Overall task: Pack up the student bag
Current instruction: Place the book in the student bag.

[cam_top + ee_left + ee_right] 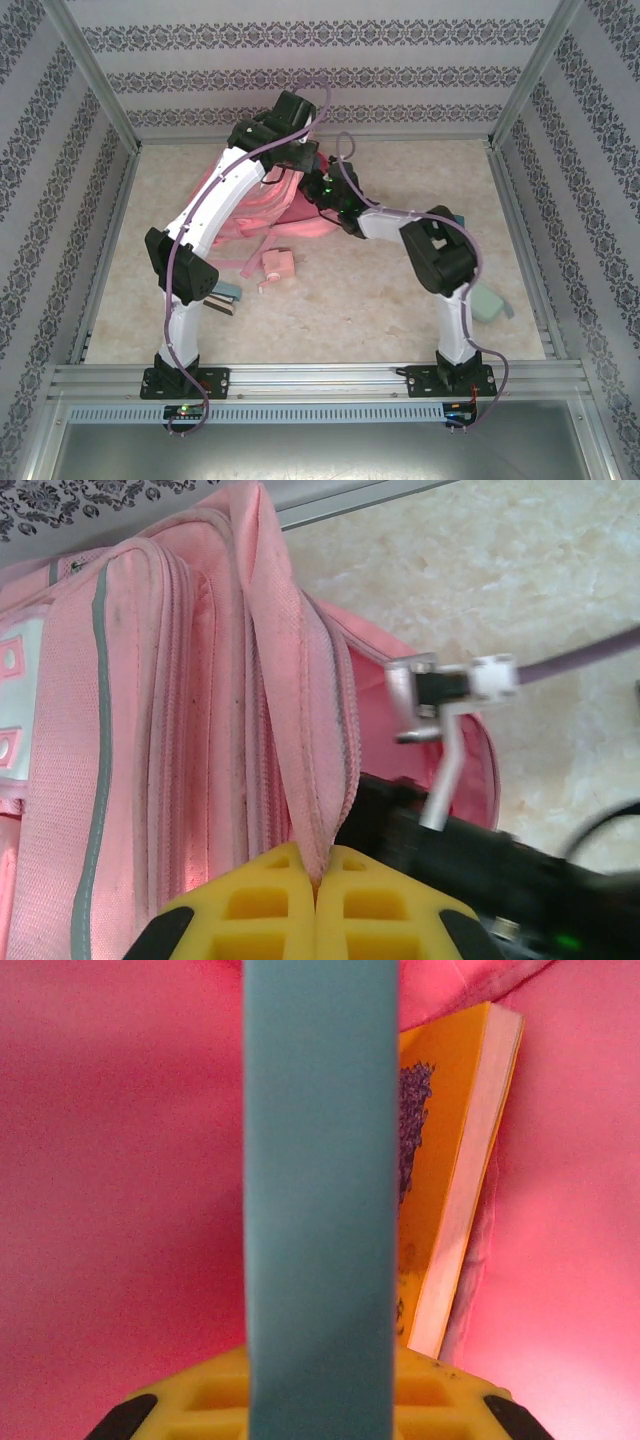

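The student bag lies at the back middle of the table, pink, with its mouth held open. My left gripper is shut on the pink zip-edged rim of that opening and holds it up. In the top view the left gripper sits over the bag's far side. My right arm reaches into the opening. Inside, among pink lining, my right gripper is shut on a flat teal object seen edge-on. An orange book stands in the bag just to its right.
A small pink pouch lies in front of the bag beside a loose strap. A stack of flat items sits by the left arm's elbow. A teal pouch rests at the right, behind the right arm.
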You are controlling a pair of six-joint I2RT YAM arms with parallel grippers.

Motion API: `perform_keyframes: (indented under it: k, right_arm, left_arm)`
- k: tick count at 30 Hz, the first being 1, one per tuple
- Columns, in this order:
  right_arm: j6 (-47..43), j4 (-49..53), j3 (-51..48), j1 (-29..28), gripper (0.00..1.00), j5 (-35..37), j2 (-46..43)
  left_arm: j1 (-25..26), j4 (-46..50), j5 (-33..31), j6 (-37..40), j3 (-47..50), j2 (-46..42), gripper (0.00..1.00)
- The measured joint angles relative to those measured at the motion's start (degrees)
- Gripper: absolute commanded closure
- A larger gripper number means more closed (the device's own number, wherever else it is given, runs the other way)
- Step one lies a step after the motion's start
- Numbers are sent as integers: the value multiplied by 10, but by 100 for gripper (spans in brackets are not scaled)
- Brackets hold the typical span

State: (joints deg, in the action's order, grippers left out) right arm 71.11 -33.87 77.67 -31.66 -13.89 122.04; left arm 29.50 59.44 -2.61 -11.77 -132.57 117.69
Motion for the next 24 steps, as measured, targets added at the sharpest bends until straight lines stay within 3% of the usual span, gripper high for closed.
perform_keyframes:
  k: [4, 6, 8, 13, 17, 24]
  right_arm:
    - [10, 32, 104, -17, 96, 16, 82]
    - [12, 56, 172, -24, 83, 16, 127]
    - [19, 72, 225, -29, 62, 12, 159]
    - [8, 129, 272, -30, 38, -2, 175]
    - [-16, 172, 258, -30, 30, -3, 155]
    - [-41, 221, 152, -25, 25, -9, 52]
  left_arm:
    - [-3, 0, 12, -7, -1, 0, 100]
    - [-3, 0, 16, -9, -1, 0, 100]
    - [-5, 0, 16, -10, -2, 0, 100]
    - [-12, 0, 22, -12, -10, -1, 100]
    - [-14, 0, 23, -12, -10, -1, 100]
    - [-19, 0, 35, -12, -10, -1, 100]
